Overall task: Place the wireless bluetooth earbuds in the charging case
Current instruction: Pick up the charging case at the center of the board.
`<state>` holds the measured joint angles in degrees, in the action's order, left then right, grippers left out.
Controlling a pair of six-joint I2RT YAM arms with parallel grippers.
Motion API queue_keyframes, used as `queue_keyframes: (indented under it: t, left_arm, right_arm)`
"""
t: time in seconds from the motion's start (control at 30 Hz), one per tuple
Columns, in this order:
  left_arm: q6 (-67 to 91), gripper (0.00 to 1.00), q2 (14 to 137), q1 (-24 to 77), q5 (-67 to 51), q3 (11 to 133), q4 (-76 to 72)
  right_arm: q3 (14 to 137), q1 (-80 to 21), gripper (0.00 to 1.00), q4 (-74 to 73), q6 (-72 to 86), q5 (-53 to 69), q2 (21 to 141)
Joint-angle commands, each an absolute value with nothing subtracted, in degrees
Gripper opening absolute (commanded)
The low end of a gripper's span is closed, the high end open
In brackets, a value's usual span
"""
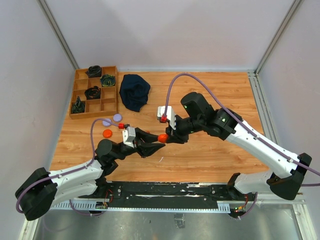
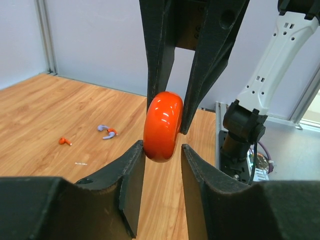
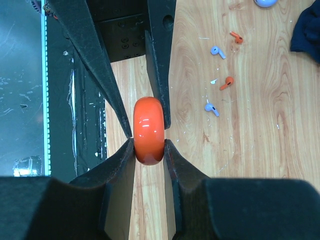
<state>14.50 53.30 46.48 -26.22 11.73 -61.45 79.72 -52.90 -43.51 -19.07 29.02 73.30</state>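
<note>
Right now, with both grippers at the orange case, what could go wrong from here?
1. The rounded, glossy orange case is pinched in the air by the right gripper alone, with the left gripper's fingers still open around it. An uneven pull might squirt it out.
2. The earbuds lie loose on the table nearby. A dropped case could knock them away.

We see a wooden compartment tray (image 1: 109,106) at the worktop's (image 1: 210,95) far left (dark bundles (image 1: 92,92) fill four cells). Just beside it lies a crumpled navy cloth (image 1: 134,92).
</note>
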Motion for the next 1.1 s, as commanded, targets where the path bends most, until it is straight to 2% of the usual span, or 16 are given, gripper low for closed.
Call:
queue_keyframes:
  t: [0.0,0.2,0.43,0.67,0.87,0.93,1.07]
  left_arm:
    - [15.1,0.41,53.0,46.5,-25.7,11.3,-63.9]
    - [15.2,0.42,53.2,46.5,-25.9,11.6,-63.9]
    - [15.5,0.31,53.2,46.5,-26.1,11.5,-64.7]
    - [16.6,0.3,53.9,46.5,-26.2,11.4,-66.2]
    - [16.1,0.22,54.1,46.5,-26.3,11.0,-66.6]
    - [16.1,0.22,54.1,46.5,-26.5,10.8,-67.0]
    - [17.1,0.33,54.4,46.4,-26.5,10.5,-68.6]
  right_arm:
    - [79.1,-53.6,0.04,-41.8,-17.8,28.0,71.9]
    - [79.2,-53.6,0.04,-41.8,-17.8,28.5,72.4]
    - [79.0,-53.7,0.04,-41.8,-17.8,29.2,72.8]
    - [78.7,-54.2,0.06,-41.3,-17.9,29.0,72.9]
    - [78.3,-54.3,0.09,-40.8,-18.1,28.9,72.3]
    - [78.3,-54.3,0.08,-40.9,-18.1,28.7,72.3]
    - [77.7,-54.3,0.07,-40.0,-17.8,28.7,72.2]
